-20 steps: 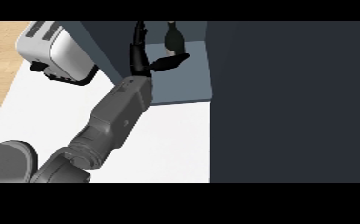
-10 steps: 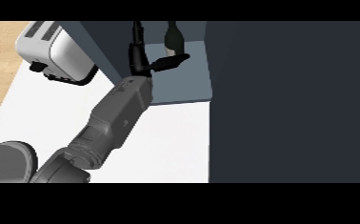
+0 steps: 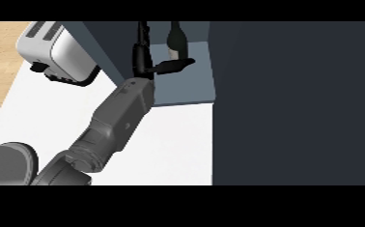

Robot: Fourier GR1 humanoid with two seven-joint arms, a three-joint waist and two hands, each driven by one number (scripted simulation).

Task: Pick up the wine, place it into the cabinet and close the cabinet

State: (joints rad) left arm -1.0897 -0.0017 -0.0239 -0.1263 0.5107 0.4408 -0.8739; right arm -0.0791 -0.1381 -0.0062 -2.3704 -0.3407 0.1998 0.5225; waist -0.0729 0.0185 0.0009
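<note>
Reaching into the cabinet (image 3: 192, 88), left hand (image 3: 146, 59) open beside wine (image 3: 175, 40).

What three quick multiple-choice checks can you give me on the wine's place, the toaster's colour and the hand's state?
1. The wine bottle stands: A on the counter; B inside the cabinet; C on the toaster.
2. The toaster is: A red; B white; C green.
3. The left hand is: A open; B curled round the bottle; C out of view.

Answers: B, the bottle stands upright on the cabinet's floor; B, its body is white; A, the fingers are straight and the thumb is spread beside the bottle.
</note>
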